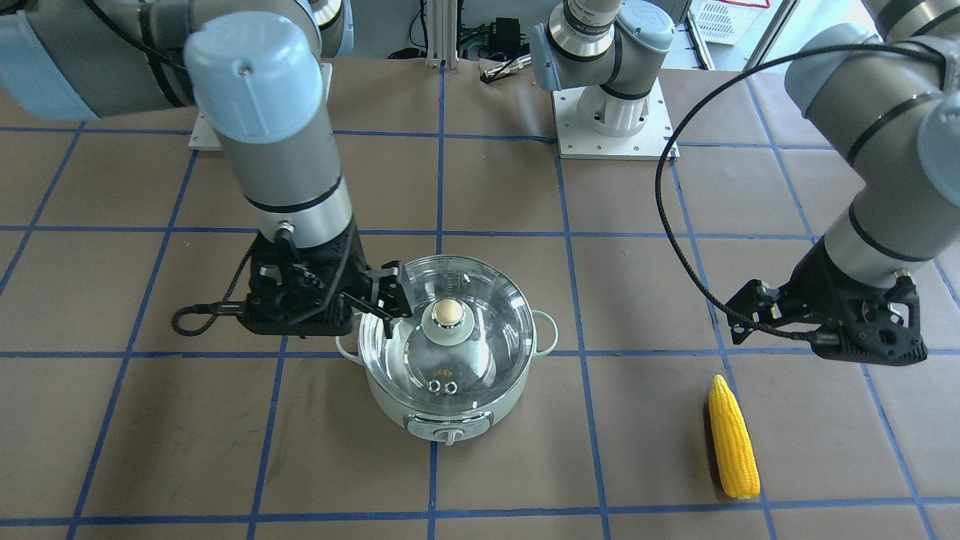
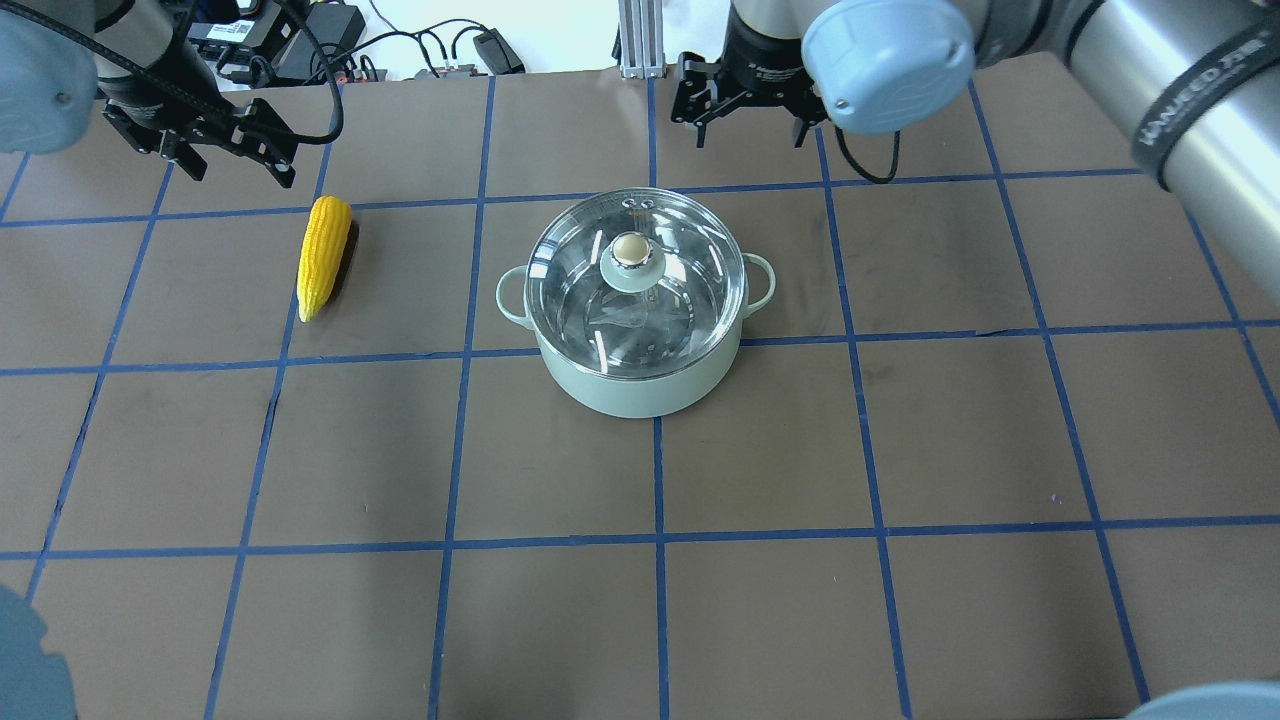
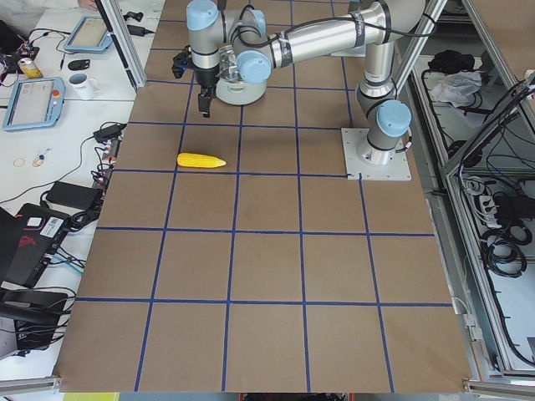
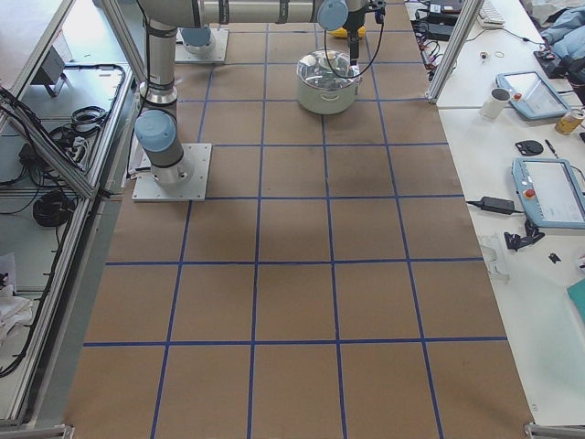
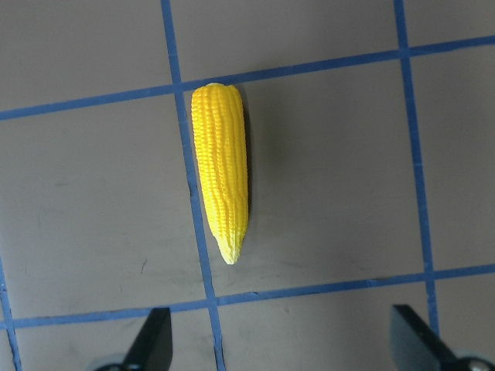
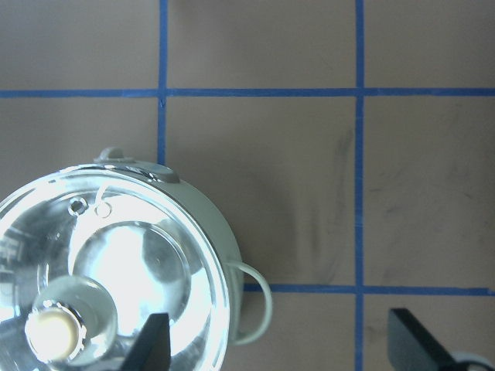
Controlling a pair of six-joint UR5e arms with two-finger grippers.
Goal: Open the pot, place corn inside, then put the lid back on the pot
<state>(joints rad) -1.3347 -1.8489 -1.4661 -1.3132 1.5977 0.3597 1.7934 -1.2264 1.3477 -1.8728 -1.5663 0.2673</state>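
Observation:
The pale mint-green pot (image 2: pixel 640 385) stands mid-table with the clear glass lid (image 2: pixel 690 260) on it, its beige knob (image 2: pixel 630 248) in the middle. My right gripper (image 2: pixel 750 125) hangs open and empty above the table, beside the pot. In the right wrist view the pot (image 6: pixel 220 232) sits low and left of the open gripper (image 6: pixel 282 344). The yellow corn (image 2: pixel 324 255) lies on the table to the pot's left. My left gripper (image 2: pixel 240 160) is open and empty above it. In the left wrist view the corn (image 5: pixel 220 170) lies ahead of the gripper (image 5: pixel 282 344).
The brown table (image 2: pixel 900 430) carries a blue tape grid. The arm bases (image 1: pixel 611 112) are bolted at the robot's edge. Cables and electronics (image 2: pixel 300 45) lie beyond the far edge. A black cable (image 1: pixel 675 225) loops from the left wrist.

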